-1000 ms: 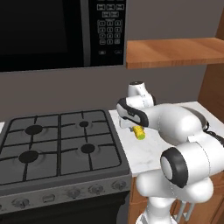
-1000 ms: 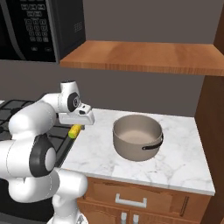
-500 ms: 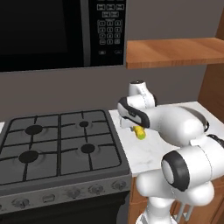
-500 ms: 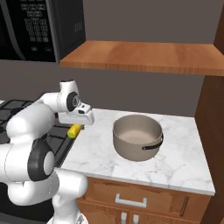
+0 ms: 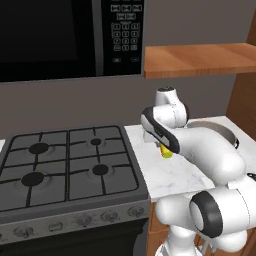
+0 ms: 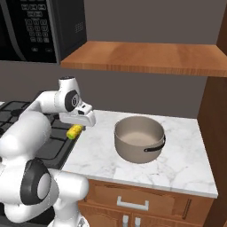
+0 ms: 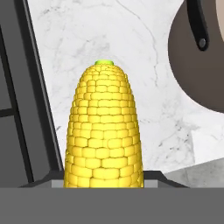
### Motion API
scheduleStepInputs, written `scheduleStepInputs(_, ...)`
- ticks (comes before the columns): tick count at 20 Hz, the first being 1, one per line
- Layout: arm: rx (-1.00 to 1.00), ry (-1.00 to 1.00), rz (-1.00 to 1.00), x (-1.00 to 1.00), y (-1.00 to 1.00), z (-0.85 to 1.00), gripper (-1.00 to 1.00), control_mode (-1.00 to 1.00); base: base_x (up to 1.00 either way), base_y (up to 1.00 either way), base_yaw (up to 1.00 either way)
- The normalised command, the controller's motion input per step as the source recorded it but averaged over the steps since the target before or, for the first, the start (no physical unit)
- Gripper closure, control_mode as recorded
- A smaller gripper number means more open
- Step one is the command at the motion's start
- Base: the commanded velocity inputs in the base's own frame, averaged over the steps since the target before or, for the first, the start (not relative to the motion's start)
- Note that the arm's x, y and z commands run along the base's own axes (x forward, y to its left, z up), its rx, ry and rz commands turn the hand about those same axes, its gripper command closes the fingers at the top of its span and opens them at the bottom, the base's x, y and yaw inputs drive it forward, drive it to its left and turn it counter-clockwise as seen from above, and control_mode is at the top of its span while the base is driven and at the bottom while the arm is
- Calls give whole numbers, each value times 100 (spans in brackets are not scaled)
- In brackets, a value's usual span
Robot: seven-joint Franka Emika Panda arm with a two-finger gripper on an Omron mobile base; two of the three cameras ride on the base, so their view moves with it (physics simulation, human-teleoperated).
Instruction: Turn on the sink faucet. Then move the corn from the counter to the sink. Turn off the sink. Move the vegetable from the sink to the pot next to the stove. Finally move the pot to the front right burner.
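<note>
Here the corn sits clamped in the gripper above the counter.

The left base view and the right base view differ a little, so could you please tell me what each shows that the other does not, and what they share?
The left base view alone takes in all four stove burners, the front right burner among them, and its row of knobs. The right base view alone gives the whole pot, its inside empty, with its dark handle, plus the cabinet drawer below. Both share the corn at the pincer, the marble counter, the microwave and the wooden shelf.
</note>
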Motion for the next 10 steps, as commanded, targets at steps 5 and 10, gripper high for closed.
scheduleStepInputs(5, 0, 0, -10, -19, -51, 14, 100, -100, 0, 0, 0)
scheduleStepInputs(10, 0, -4, -12, -24, -64, 9, 100, -100, 0, 0, 0)
